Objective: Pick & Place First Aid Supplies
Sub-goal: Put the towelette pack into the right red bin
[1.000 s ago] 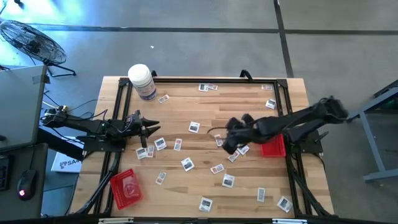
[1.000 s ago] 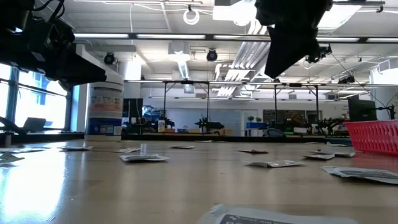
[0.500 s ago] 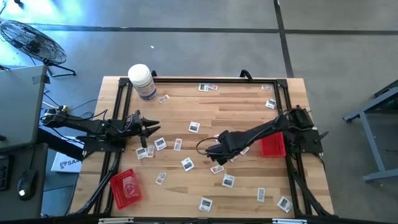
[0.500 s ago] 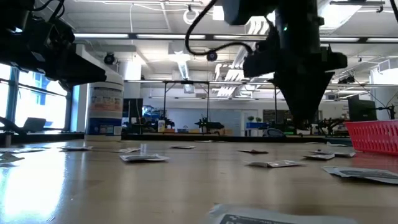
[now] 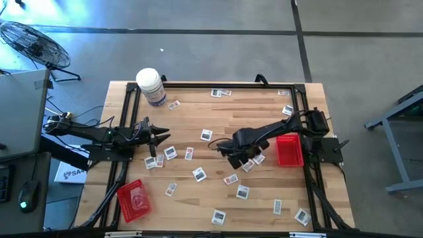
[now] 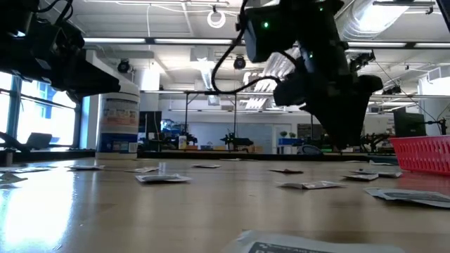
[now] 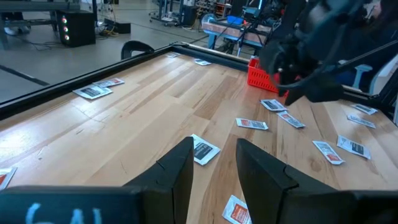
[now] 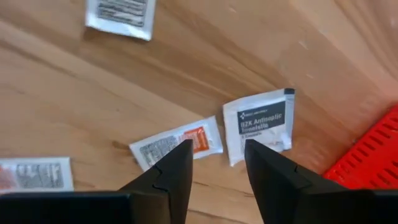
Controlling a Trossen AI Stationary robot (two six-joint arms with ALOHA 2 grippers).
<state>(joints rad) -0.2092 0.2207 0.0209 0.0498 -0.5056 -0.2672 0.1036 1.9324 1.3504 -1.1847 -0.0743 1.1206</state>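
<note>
The right gripper, fingers parted and empty, hangs over two packets near the red tray by the table's right edge; overlap risks grabbing both together.

Small flat white packets with dark or red print lie scattered across the table.

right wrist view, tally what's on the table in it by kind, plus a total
packets: 4 (plain white packet, orange-print packet, antiseptic packet, cut-off packet)
red tray: 1 (red tray, corner only)
total: 5
</note>
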